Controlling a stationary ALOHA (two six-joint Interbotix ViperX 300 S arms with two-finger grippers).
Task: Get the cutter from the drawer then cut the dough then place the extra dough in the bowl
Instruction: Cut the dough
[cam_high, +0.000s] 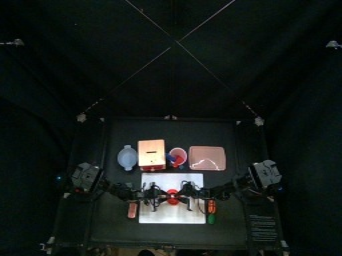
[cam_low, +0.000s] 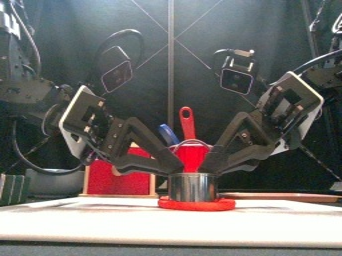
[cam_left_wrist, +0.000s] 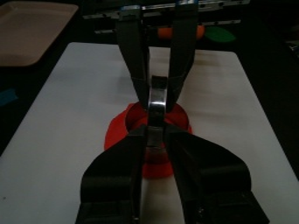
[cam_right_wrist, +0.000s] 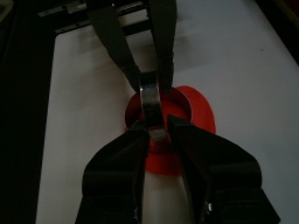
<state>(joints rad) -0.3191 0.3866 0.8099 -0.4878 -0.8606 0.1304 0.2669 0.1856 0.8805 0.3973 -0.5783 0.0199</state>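
The round metal cutter (cam_low: 195, 186) stands on the flat red dough (cam_low: 197, 204), which lies on the white cutting board (cam_low: 80, 212). My left gripper (cam_low: 170, 168) reaches down from the left and is shut on the cutter's rim. My right gripper (cam_low: 221, 167) mirrors it from the right, also shut on the cutter. In the left wrist view the cutter (cam_left_wrist: 155, 94) is pinched between both pairs of jaws, with dough (cam_left_wrist: 121, 133) showing beside them. The right wrist view shows the cutter (cam_right_wrist: 151, 93) over the dough (cam_right_wrist: 194, 112). The blue-grey bowl (cam_high: 127, 157) sits at the back left.
Behind the board stand the wooden box (cam_high: 152, 152), the red cup (cam_high: 178, 156) with toy knives and the pink tray (cam_high: 206, 157). Small toy foods lie at the board's left (cam_high: 132, 210) and right (cam_high: 211, 208) front corners.
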